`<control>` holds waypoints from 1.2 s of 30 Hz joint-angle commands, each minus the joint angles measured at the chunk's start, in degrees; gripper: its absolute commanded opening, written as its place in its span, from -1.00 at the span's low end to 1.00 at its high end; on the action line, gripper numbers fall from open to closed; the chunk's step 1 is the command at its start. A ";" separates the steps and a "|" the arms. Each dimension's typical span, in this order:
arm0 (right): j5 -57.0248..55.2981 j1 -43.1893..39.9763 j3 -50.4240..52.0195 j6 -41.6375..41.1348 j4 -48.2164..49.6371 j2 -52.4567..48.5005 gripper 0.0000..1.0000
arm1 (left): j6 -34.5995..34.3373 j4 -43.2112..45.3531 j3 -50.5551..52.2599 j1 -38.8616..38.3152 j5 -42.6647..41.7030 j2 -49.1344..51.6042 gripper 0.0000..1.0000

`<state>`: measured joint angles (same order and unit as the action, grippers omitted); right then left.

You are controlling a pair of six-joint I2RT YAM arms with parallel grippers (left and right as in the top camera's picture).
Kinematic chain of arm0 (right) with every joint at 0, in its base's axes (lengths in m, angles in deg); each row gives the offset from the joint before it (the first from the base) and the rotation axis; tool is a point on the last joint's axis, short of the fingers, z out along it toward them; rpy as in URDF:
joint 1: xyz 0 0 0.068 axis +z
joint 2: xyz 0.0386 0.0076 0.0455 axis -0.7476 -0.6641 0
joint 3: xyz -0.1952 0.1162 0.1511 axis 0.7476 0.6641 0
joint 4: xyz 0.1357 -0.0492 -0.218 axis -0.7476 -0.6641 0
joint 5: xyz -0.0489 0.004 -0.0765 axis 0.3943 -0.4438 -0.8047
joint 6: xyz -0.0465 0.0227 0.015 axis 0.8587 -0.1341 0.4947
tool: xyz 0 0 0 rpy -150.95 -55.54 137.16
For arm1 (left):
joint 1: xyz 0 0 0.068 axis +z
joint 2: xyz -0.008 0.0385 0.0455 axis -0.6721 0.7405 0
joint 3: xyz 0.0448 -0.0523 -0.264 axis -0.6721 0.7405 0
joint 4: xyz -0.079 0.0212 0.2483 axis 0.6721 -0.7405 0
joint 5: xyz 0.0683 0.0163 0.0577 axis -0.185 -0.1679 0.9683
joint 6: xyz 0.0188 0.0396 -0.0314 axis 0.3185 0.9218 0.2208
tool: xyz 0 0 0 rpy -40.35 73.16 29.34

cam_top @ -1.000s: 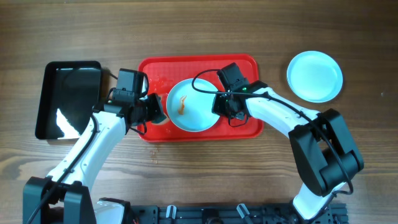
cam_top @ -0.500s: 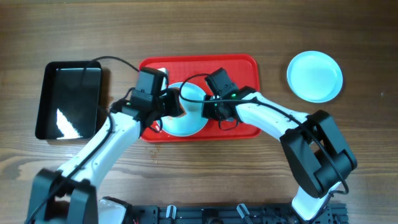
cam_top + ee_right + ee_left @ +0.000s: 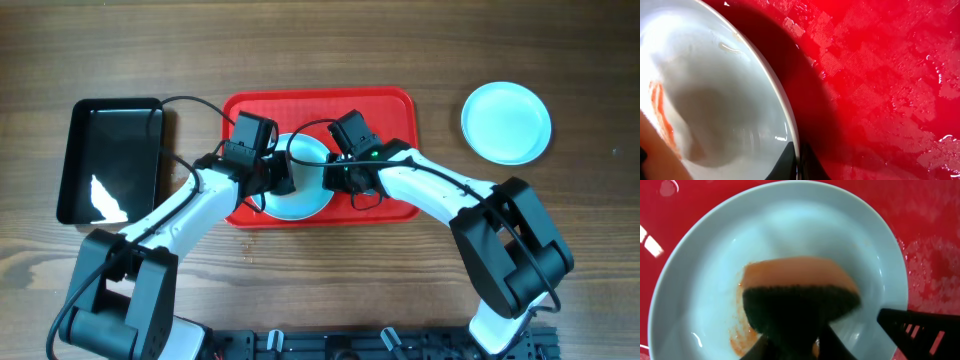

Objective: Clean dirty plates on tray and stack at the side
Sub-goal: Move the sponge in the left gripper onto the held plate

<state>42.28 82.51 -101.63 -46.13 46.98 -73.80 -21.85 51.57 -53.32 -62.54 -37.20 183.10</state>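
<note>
Overhead view: black tray (image 3: 110, 160) far left on table (image 3: 330, 40), apart from action. Left gripper (image 3: 272, 178) over dirty plate (image 3: 300, 205); jaws clamped on orange sponge (image 3: 800, 295), dark scrub face on plate. Plate lies centre-left on red tray (image 3: 390, 110). Sauce smear (image 3: 737, 330) shows beside sponge. Right gripper (image 3: 335, 175) jaws pinched shut on plate's right rim. Clean plate (image 3: 506, 122) on table, far right. Likely best: sweep sponge across smear, press lightly, keep rim pinned.

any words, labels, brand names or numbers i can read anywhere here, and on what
None. No readable text shows on the red tray, the dirty plate, the clean plate, the black tray, the sponge, the left arm or the right arm.
</note>
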 commanded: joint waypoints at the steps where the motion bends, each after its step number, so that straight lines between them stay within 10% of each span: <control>1: -2.32 0.09 0.74 0.83 -0.11 -2.10 -0.91 | -0.35 0.17 0.39 -0.09 -0.83 0.33 0.54; 19: -2.32 0.09 0.74 0.83 -0.15 -2.10 -0.91 | -0.11 0.37 0.39 -0.09 4.00 3.45 0.10; 25: -2.32 0.09 0.74 0.85 -0.13 -2.10 -0.91 | -0.11 1.07 0.20 -0.09 4.00 3.15 -0.88; 36: -2.36 0.09 0.74 0.85 -0.04 -2.10 -0.91 | -1.44 0.17 0.09 -0.52 -1.86 -4.79 -0.92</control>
<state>42.26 82.51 -101.63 -45.96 46.98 -73.80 -22.31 51.72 -53.32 -62.54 -34.70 181.57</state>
